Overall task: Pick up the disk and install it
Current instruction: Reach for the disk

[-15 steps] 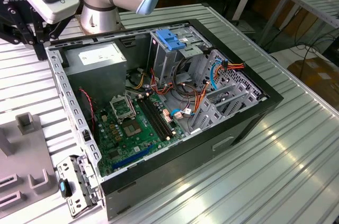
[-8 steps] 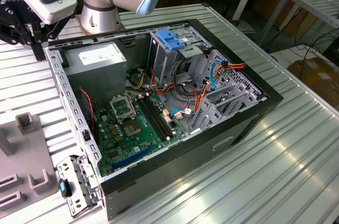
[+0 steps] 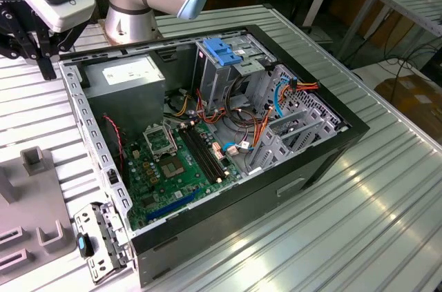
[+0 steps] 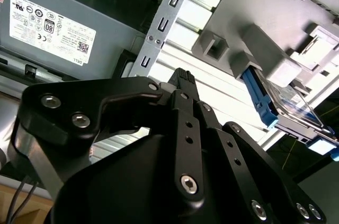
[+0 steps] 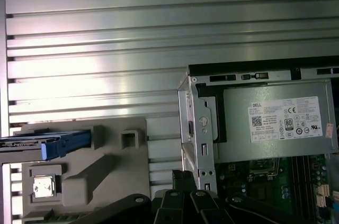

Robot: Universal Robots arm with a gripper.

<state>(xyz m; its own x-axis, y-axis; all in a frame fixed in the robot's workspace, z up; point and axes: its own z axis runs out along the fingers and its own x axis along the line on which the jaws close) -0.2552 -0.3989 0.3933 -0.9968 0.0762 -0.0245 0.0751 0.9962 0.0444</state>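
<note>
One black gripper [image 4: 183, 75] looms closest in the second wrist view, its fingers drawn together on nothing. One disk [image 4: 288, 102], dark with bright blue rails, stands on its edge in one grey holder [image 4: 249, 7] beyond the fingertips and well apart from them. In the first wrist view the disk [image 5: 50, 144] shows edge-on at that holder [image 5: 116, 166], near one small square silvery chip [image 5: 42, 187] seated in a recess. The holder rests on the ribbed metal table [image 5: 159, 33], just beside one open computer case [image 3: 242, 216]. Inside the case are one grey power supply [image 3: 128, 78], one green motherboard [image 3: 173, 174] and one light-blue latch [image 3: 222, 50] atop the drive cage. In the exterior view the gripper [image 3: 47, 67] hangs by the case's corner next to the power supply, toward the exterior view's left. One loose metal bracket [image 3: 103, 244] lies on the table just beside the case.
</note>
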